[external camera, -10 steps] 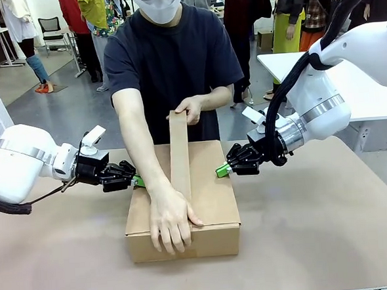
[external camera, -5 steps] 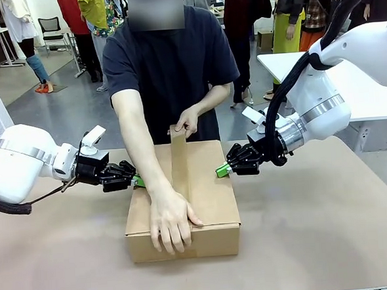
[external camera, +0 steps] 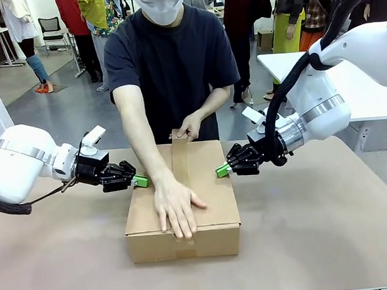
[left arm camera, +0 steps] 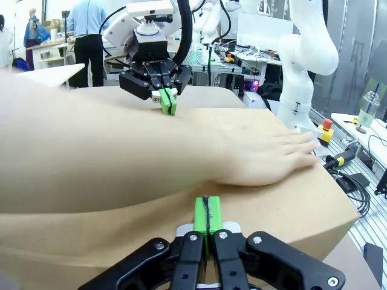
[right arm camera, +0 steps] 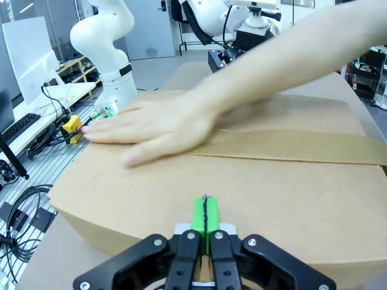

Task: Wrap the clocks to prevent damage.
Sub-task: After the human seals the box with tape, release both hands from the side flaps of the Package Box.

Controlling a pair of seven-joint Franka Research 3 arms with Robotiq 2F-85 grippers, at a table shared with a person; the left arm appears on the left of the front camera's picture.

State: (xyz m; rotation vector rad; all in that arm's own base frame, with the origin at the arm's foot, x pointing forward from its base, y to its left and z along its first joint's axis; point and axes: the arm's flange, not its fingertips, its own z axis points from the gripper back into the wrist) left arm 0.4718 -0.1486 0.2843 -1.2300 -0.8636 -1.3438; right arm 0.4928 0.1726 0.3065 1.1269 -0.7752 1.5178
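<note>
- Box (external camera: 182, 201) is sitting mid-bench (external camera: 331, 242), flaps down, and a person is sealing it with brown tape (external camera: 180, 164) – the closing step of the wrapping, by my reading; no clocks are showing, presumably inside.
- One hand (external camera: 178, 208) is pressing the tape flat on the lid near the front edge; the other hand (external camera: 188, 127) is holding the tape's far end at the box's back edge.
- Left pincer (external camera: 139, 181) is bracing the box's left side, fingers closed together, gripping nothing.
- Right pincer (external camera: 223, 171) is doing likewise at the right side, also pinched shut and empty.
- Next, I judge, the tape needs smoothing over the back edge while both pincers are keeping the box from sliding.
- Right wrist view is showing the tape strip (right arm camera: 290, 145) lying along the seam; left wrist view is showing the forearm (left arm camera: 91, 151) across the lid, hiding that strip – and the opposite pincer (left arm camera: 167, 100) beyond.
</note>
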